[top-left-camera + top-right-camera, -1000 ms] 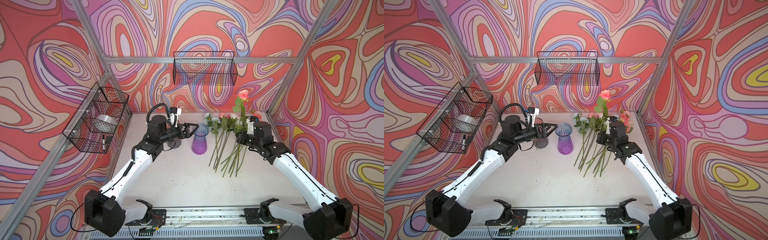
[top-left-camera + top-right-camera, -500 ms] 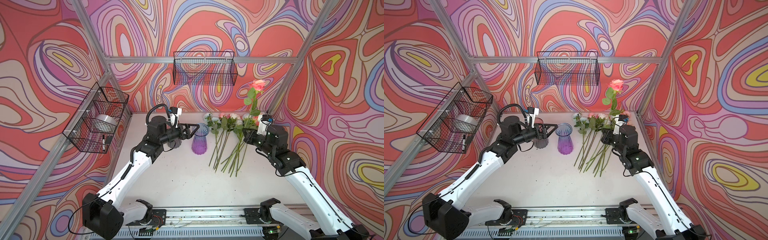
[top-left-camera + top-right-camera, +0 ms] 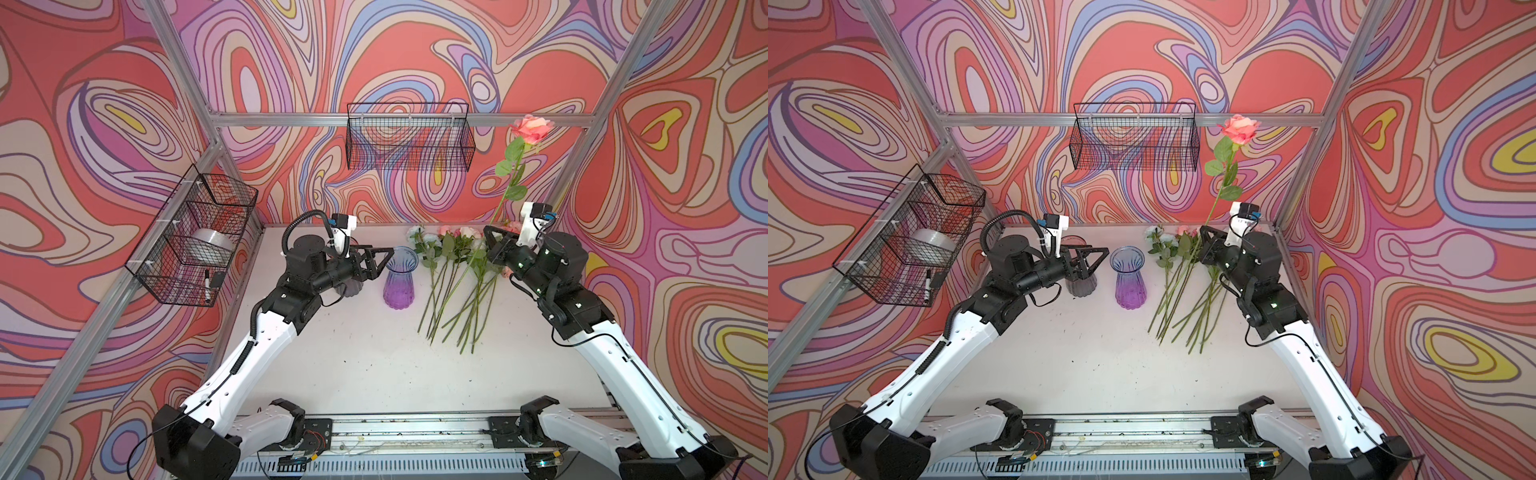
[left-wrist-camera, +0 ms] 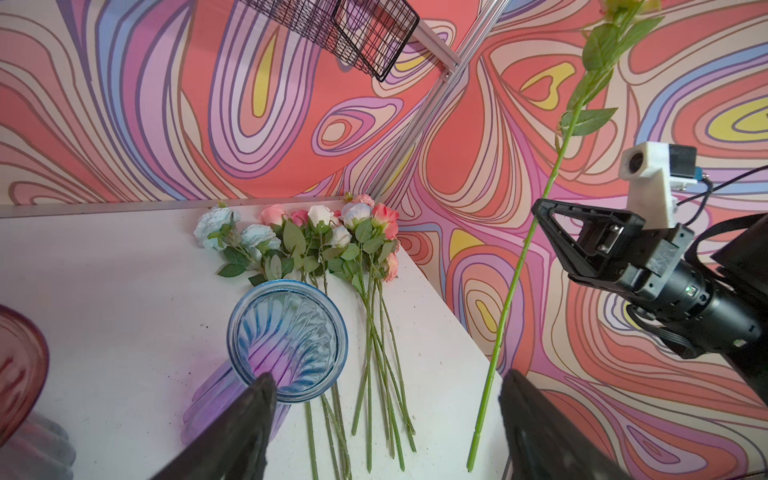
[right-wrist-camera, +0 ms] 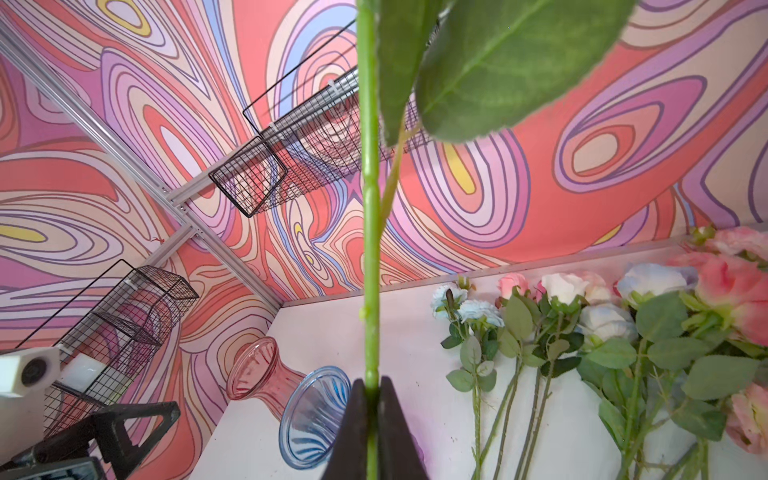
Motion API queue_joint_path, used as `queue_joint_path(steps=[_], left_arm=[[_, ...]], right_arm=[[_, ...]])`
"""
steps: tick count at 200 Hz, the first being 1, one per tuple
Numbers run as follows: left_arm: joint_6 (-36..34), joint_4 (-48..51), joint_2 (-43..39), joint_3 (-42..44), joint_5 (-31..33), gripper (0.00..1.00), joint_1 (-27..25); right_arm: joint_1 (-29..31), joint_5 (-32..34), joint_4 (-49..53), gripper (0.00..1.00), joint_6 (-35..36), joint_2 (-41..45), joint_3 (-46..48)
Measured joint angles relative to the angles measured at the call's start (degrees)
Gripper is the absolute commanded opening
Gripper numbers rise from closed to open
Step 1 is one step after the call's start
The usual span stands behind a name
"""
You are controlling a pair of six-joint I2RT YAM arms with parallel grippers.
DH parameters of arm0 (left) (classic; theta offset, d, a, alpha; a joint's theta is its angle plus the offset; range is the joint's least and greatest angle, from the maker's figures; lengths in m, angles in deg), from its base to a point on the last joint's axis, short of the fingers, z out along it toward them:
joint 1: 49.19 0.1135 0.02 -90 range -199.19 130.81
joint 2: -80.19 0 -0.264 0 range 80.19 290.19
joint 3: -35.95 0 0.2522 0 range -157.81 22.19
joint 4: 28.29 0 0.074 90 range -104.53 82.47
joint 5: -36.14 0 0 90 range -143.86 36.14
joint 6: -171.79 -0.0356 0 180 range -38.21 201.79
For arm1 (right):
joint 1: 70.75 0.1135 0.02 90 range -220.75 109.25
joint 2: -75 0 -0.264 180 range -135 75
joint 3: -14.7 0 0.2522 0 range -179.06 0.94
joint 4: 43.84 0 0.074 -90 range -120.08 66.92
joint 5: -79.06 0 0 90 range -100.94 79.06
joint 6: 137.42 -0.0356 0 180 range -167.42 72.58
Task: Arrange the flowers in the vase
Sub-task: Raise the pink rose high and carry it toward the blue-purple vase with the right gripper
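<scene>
Jaws shut on rose [image 3: 532,128] stem at right gripper [image 3: 489,229]; holds rose near upright, bloom high above table [image 3: 353,353]. Holds left gripper [image 3: 388,254] jaws wide apart, empty, near vase [image 3: 400,282] rim. Shows remaining flowers [image 3: 453,282] flat on table, between vase and right arm.

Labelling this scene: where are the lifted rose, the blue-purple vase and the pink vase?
lifted rose [image 3: 532,129]: in a top view, pink head.
blue-purple vase [image 3: 400,289]: in a top view, purple body.
pink vase [image 5: 259,370]: right wrist view, flared mouth.
</scene>
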Motion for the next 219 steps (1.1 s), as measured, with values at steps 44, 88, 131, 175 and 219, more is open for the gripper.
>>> queue_joint_path(steps=[44, 88, 131, 175, 219], left_arm=[[-0.92, -0.04, -1.29, 0.72, 2.03, 0.85, 0.00], [-2.16, 0.35, -1.36, 0.92, 3.89, 0.86, 0.00], [-2.36, 0.33, -2.43, 1.57, 4.63, 0.86, 0.28], [-2.27, 0.28, -2.49, 1.62, 4.98, 0.86, 0.33], [-2.08, 0.11, -2.73, 1.92, 5.01, 0.86, 0.61]], right_arm=[[7.74, 3.19, -2.95, 0.00, 2.38, -4.04, -3.65], [11.50, 4.74, -6.25, 0.00, 4.79, -9.49, -6.49], [12.41, 5.20, -8.92, 0.00, 8.44, -15.28, -14.56], [12.59, 8.07, -13.33, 0.00, 14.36, -23.37, -24.98], [12.94, 9.70, -15.04, 0.00, 18.86, -31.23, -25.51]])
